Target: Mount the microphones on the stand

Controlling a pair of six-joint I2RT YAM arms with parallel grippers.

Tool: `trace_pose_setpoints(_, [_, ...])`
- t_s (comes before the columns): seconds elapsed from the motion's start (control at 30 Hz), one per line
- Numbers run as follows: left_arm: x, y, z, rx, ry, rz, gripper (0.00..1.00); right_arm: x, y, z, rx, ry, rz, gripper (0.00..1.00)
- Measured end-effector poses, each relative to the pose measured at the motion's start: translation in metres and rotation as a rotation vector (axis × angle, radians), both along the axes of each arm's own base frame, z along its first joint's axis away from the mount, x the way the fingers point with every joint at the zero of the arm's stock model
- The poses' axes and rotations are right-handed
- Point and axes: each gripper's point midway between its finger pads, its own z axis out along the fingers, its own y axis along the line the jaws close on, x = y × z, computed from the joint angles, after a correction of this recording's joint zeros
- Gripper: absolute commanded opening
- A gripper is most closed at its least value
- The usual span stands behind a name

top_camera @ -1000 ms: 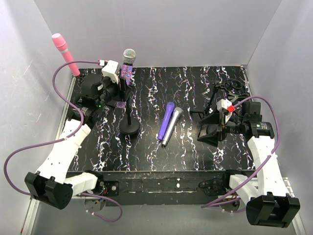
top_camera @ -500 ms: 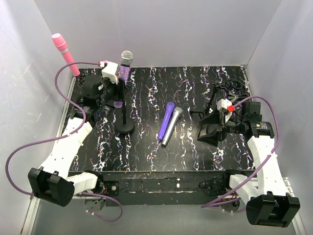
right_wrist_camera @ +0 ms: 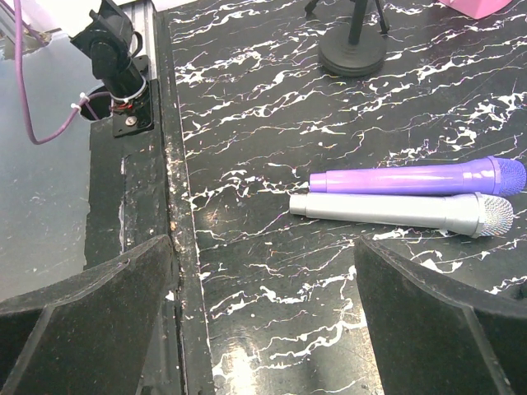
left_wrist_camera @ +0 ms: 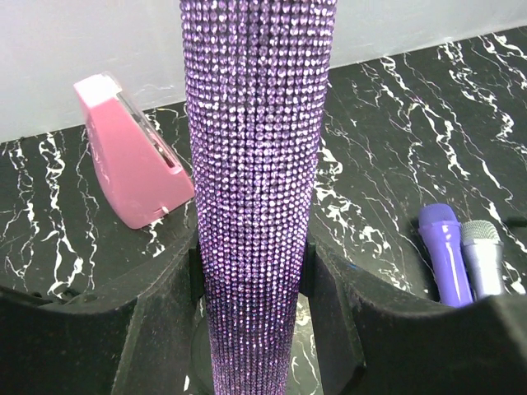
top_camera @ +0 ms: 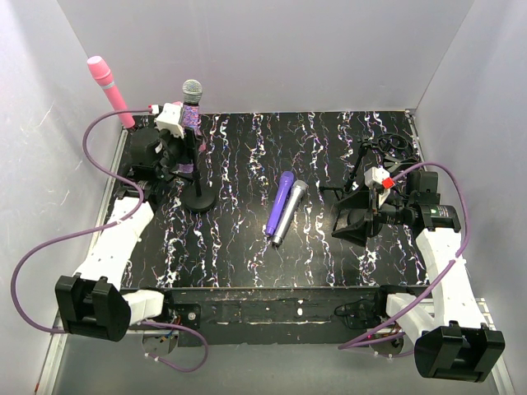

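The glittery purple microphone [left_wrist_camera: 259, 164] stood upright at the far left of the table [top_camera: 329, 140], over the round foot of the stand [top_camera: 200, 202], gripped between the partly closed fingers of the left gripper [left_wrist_camera: 255, 267]. The plain purple microphone [right_wrist_camera: 416, 177] and the silver-grey microphone [right_wrist_camera: 395, 210] lay side by side, touching, mid-table. The pink microphone [top_camera: 111, 90] slanted up at the far left corner, and the right gripper [right_wrist_camera: 263, 271] hung spread wide and empty near the right side.

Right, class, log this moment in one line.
left tool: shut on glittery purple microphone | right tool: open | plain purple microphone, silver-grey microphone: on table
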Motion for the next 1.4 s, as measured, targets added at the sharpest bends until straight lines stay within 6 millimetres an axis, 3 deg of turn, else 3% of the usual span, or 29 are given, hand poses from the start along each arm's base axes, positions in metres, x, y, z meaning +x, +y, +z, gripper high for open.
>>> trace_pose_setpoints(0.17, [0.005,0.005,-0.001,-0.014,-0.048,0.007,0.06,0.0,0.0,0.0,0.0,0.0,0.0,0.98])
trace_pose_setpoints(0.33, [-0.007,0.005,-0.003,-0.018,-0.089,-0.011,0.1,0.0,0.0,0.0,0.001,0.0,0.0,0.98])
trace_pose_setpoints(0.6, [-0.022,0.009,-0.004,-0.023,-0.105,0.0,0.45,0.0,0.0,0.0,0.001,0.0,-0.001,0.98])
trace_pose_setpoints(1.17, [-0.03,0.022,0.007,-0.035,-0.121,0.076,0.89,0.0,0.0,0.0,0.003,0.013,-0.003,0.98])
trace_pose_setpoints(1.4, [-0.037,0.03,0.016,-0.052,-0.12,0.123,0.98,0.0,0.0,0.0,0.003,0.014,-0.004,0.98])
